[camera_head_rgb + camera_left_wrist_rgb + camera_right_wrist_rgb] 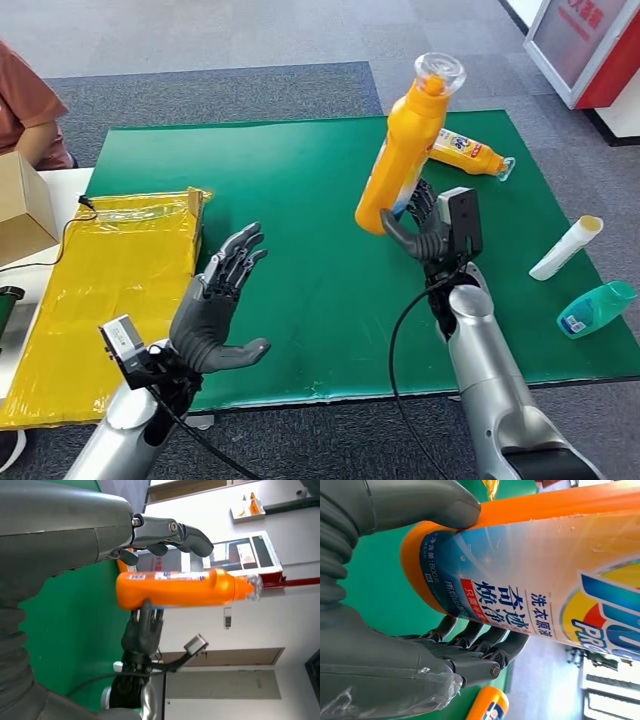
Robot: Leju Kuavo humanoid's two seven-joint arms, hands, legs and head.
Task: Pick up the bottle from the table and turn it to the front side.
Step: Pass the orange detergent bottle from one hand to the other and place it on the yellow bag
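Above the green mat (302, 250), right hand (423, 232) grips tilted orange bottle (400, 160); left hand (219, 310) spread.

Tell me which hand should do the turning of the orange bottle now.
The right hand. It already grips the orange bottle near its base, lifted off the green mat. The left hand hovers open and empty, well apart from the bottle.
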